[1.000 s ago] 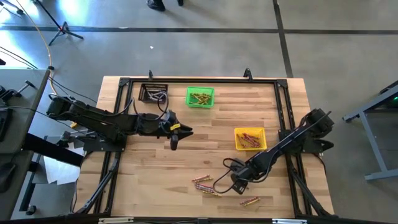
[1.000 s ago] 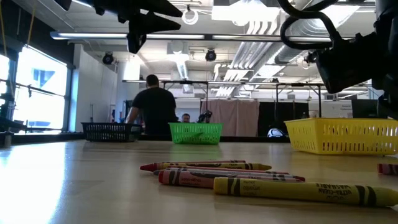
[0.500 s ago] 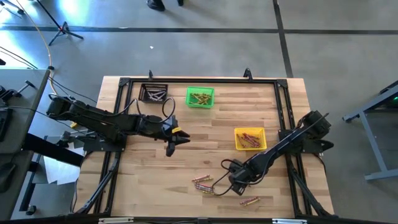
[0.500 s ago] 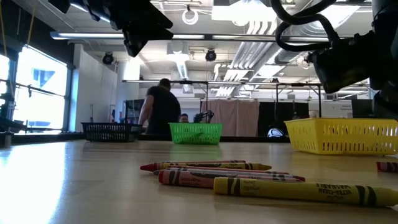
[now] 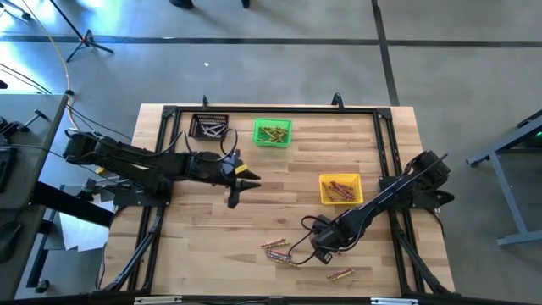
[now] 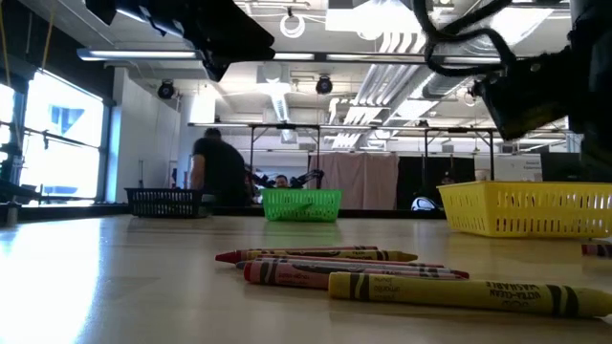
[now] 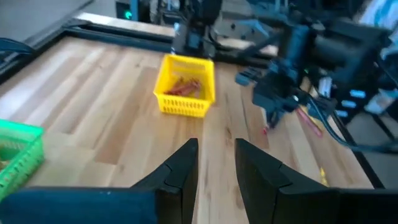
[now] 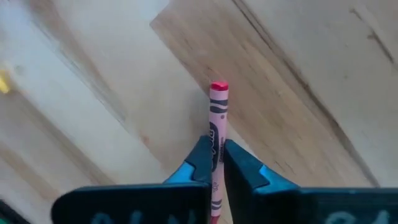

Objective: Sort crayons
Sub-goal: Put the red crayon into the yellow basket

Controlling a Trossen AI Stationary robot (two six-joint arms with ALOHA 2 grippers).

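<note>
**Crayon sorting partly done, one red crayon in the grip**

A wooden table edged by a black frame is seen from above on a grey concrete floor, and in the low view an open workshop with ceiling lights is seen behind it, where a person stands far off. 3 small bins are set on the table: a black bin at the far left, a green bin just beside it, and a yellow bin toward the right. Crayons are already held in each: greyish ones in the black bin, yellow-gold ones in the green bin, reddish ones in the yellow bin.

Loose crayons are left on the near part of the table. A small cluster of reddish and yellow sticks is seen left of the right gripper, and 1 or 2 more lie near the front edge. The exact count cannot be told.

The right gripper is lowered between these 2 groups, and in its wrist view its fingers are closed on a red crayon, whose tip is seen beyond them above the wood. The left gripper hangs over the middle left of the table, fingers parted and holding nothing.

The work is judged to be more than half done: most crayons are binned, and the gripped red one would belong in the yellow bin.
</note>
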